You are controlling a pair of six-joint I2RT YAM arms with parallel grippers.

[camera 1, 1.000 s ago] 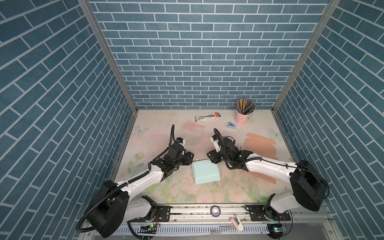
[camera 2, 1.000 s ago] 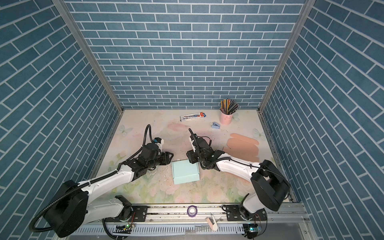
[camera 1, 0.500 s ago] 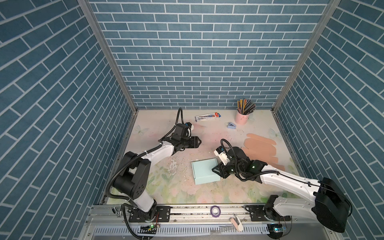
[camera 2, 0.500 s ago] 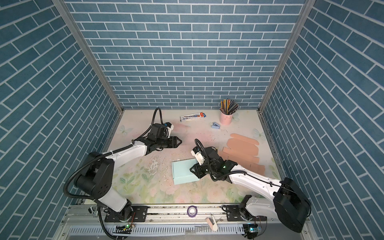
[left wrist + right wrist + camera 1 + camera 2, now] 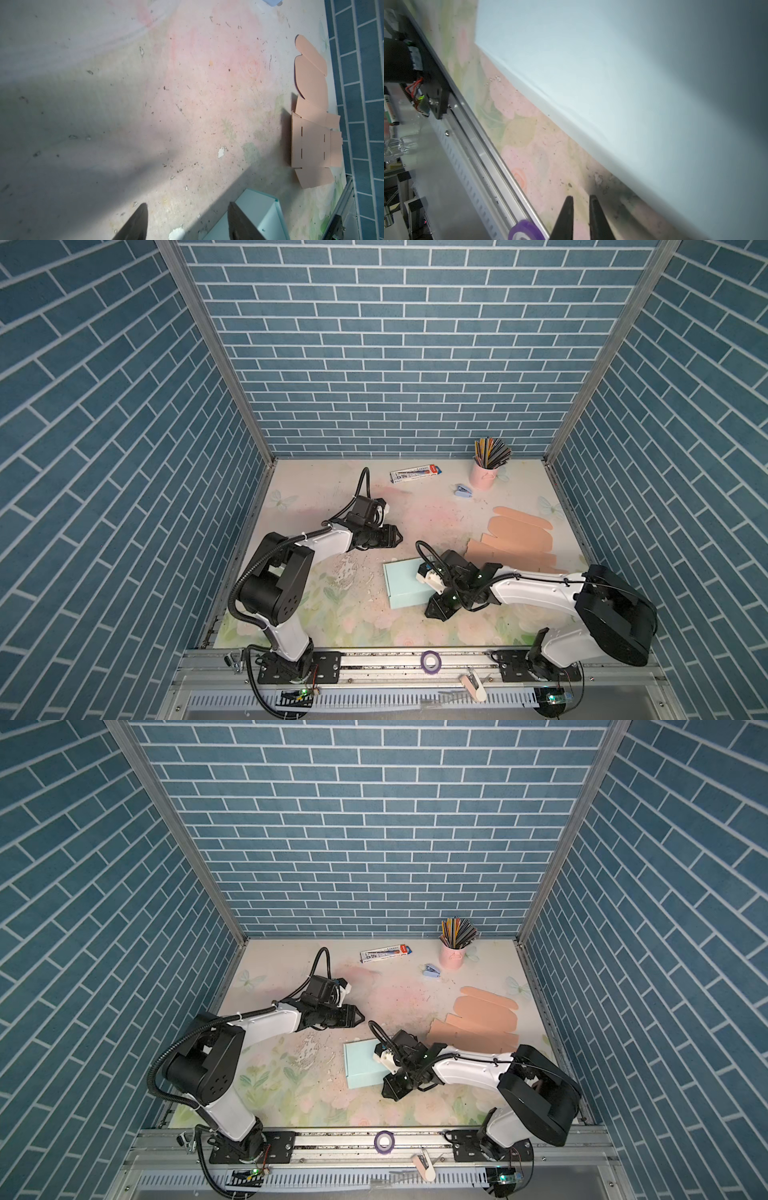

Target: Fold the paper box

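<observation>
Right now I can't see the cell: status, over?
Left pincer open, empty, beyond the box. Right pincer nearly shut, empty, at the near right corner of the mint paper box. Box folded, flat on table. Peach cardboard blank lies clear, right.

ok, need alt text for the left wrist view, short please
The left gripper hangs open over a bare, scuffed pastel table, holding nothing. A pale blue folded paper box sits beside one fingertip, partly behind it, and a flat, unfolded peach cardboard box blank lies further off by the blue brick wall.
</observation>
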